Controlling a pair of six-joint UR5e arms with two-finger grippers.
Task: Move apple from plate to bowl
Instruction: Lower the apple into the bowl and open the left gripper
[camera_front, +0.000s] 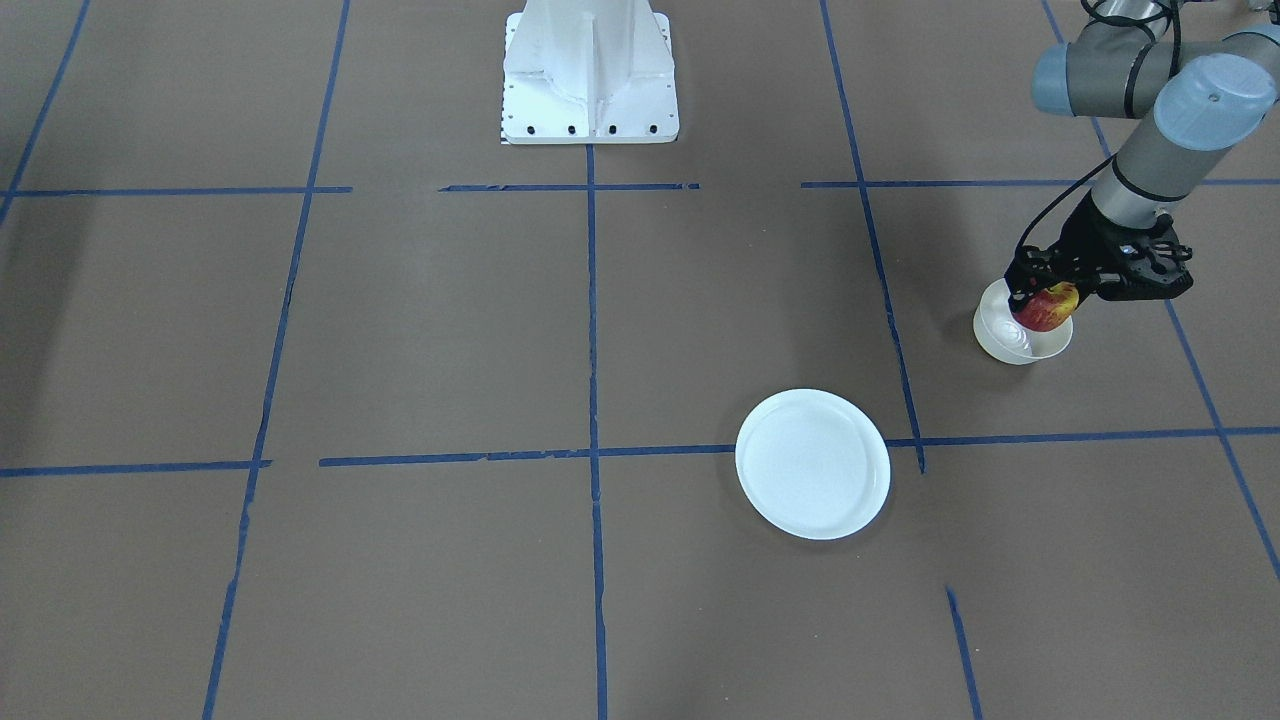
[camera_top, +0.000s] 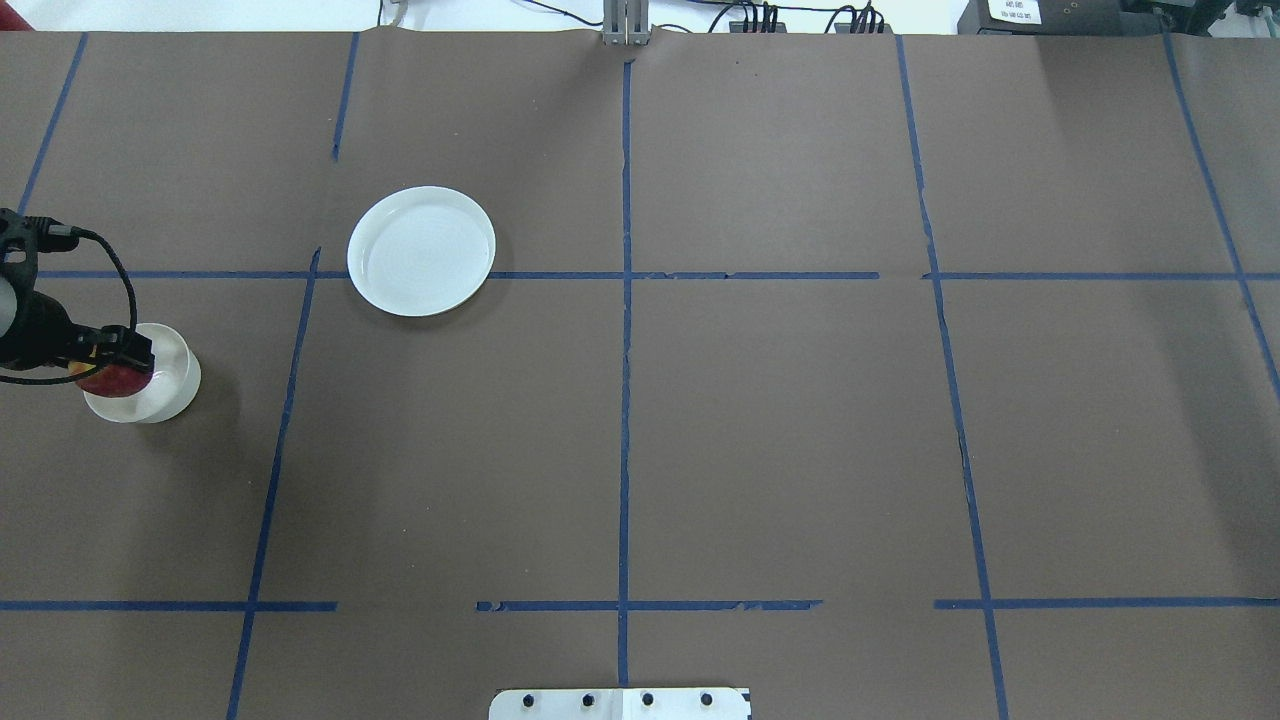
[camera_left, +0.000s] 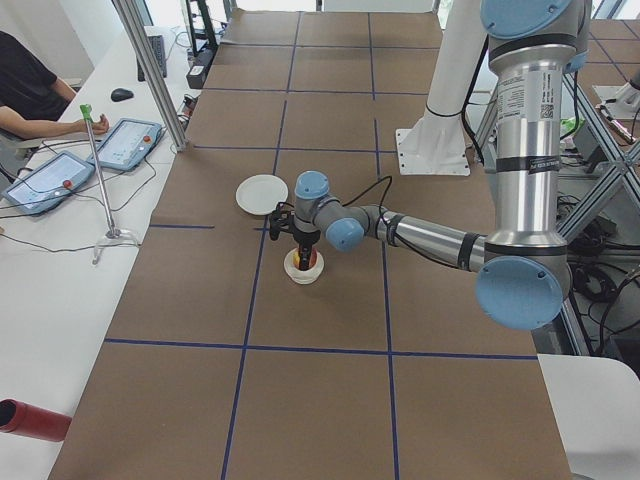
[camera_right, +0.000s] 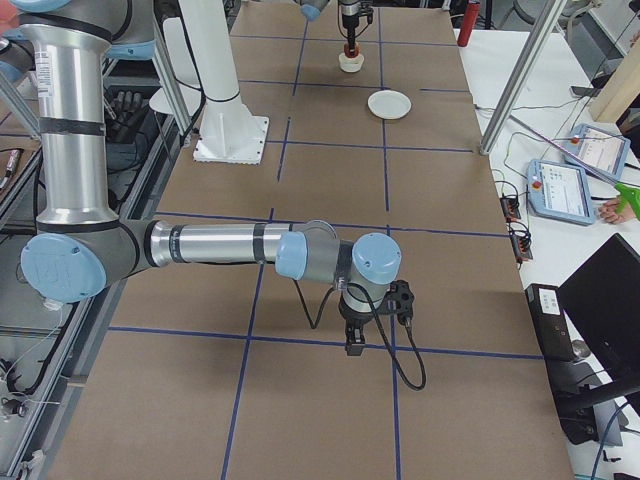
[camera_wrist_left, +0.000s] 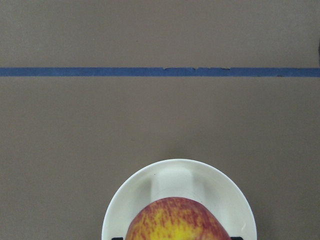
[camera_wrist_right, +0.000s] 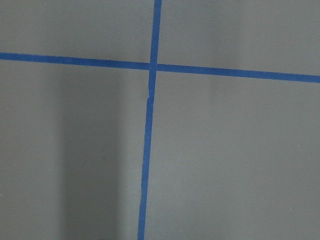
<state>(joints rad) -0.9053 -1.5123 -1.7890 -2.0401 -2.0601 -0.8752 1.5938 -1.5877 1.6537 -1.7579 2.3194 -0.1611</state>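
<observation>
Right now my left gripper is clamped on the apple, fingers on opposite sides of its widest part, which I judge the right place to hold it: the fruit is firm and fairly light, but its skin looks smooth and its round shape would slip out of any grip that sits off-centre. Directly beneath my fingers is the small cream bowl, with nothing in it but the apple hanging over or just inside its mouth; I cannot tell whether the fruit touches the bottom. The bowl is clearly wider than the apple and looks light, so I expect a sideways nudge could shove or tip it, and a drop from height could bruise the fruit. Well off to my gripper's right and further out from my base lies the flat white plate, with nothing on it. My right gripper hangs over bare brown table far from all this, and whether its fingers are spread or closed I cannot tell.
</observation>
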